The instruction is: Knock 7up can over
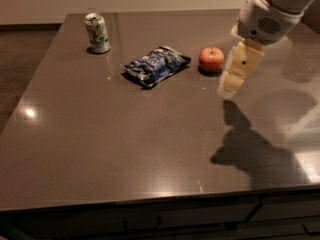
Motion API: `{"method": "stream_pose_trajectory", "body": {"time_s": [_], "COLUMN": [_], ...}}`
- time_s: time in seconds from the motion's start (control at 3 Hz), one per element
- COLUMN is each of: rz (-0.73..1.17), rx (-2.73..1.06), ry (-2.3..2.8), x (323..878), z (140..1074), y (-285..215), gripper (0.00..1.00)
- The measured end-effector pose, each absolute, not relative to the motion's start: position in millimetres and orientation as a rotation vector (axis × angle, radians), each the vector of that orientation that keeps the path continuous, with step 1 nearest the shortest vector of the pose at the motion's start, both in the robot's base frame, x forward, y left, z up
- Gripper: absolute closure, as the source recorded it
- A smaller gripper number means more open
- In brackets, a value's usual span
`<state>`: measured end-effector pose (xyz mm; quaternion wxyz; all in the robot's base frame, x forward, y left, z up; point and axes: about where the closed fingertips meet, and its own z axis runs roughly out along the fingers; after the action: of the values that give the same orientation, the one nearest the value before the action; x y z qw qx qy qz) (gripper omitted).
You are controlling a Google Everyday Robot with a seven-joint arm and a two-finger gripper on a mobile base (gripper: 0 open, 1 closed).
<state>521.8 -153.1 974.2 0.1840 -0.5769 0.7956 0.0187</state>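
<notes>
The 7up can [97,32] stands upright near the far left corner of the dark table [125,144]. It is white and silver with green markings and a shiny top. My gripper [231,84] hangs above the table at the right, just right of the red apple, far from the can. Its cream fingers [240,69] point down and to the left. The white arm [267,11] comes in from the top right corner.
A blue snack bag [156,65] lies between the can and a red apple [211,59]. The arm's shadow [255,154] falls on the table's front right. The table's front edge runs along the bottom, its left edge beside a dark floor [22,64].
</notes>
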Motion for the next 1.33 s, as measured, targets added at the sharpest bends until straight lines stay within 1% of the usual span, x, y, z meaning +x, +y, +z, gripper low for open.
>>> {"method": "stream_pose_trajectory", "body": {"time_s": [0.33, 0.67, 1.33], "rz": [0.048, 0.076, 0.213], "rx": [-1.577, -1.488, -1.229], "ry": [2.237, 2.235, 2.283], "x": [560.5, 596.1, 661.7], "z": [962.8, 954.9, 944.4], "y": [-117.4, -91.9, -45.8], "gripper": [0.0, 0.0, 0.0]}}
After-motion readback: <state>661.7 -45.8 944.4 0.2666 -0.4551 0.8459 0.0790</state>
